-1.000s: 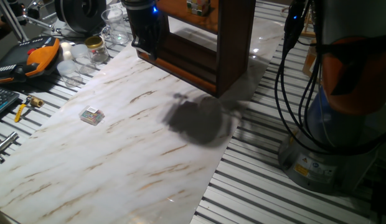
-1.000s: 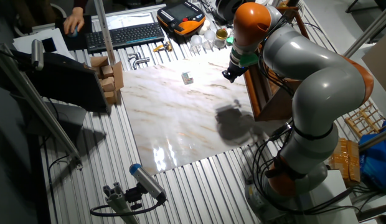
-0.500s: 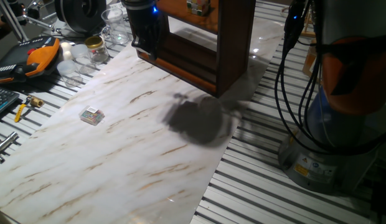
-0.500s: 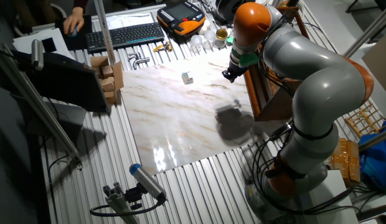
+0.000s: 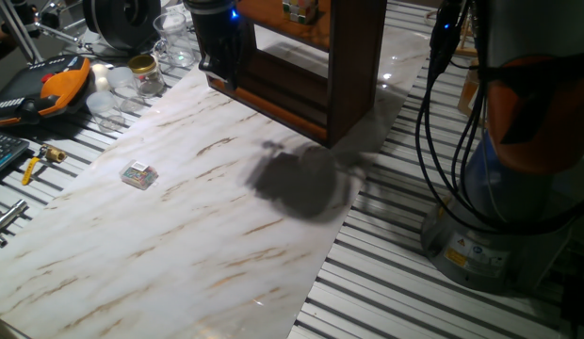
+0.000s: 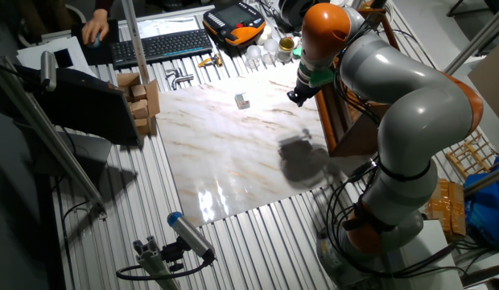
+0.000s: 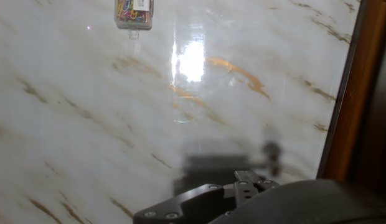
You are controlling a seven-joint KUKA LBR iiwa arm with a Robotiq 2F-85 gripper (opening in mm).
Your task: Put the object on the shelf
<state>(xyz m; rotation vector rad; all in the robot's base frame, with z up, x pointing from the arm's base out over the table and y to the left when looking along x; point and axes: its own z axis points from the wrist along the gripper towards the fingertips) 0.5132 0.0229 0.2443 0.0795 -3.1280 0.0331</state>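
The puzzle cube sits on the orange-brown board of the dark-brown shelf, at the top edge of one fixed view, partly cut off. My gripper hangs over the marble table just left of the shelf's lower frame, apart from the cube and holding nothing that I can see. In the other fixed view the gripper is beside the shelf. The hand view shows mostly the marble tabletop, with dark parts of the gripper at the bottom edge, so the jaws' state is unclear.
A small clear plastic box of coloured paper clips lies on the marble tabletop, left of the gripper; it shows in the hand view too. Jars, glassware and an orange pendant crowd the far left. Cables and the arm's base stand at the right.
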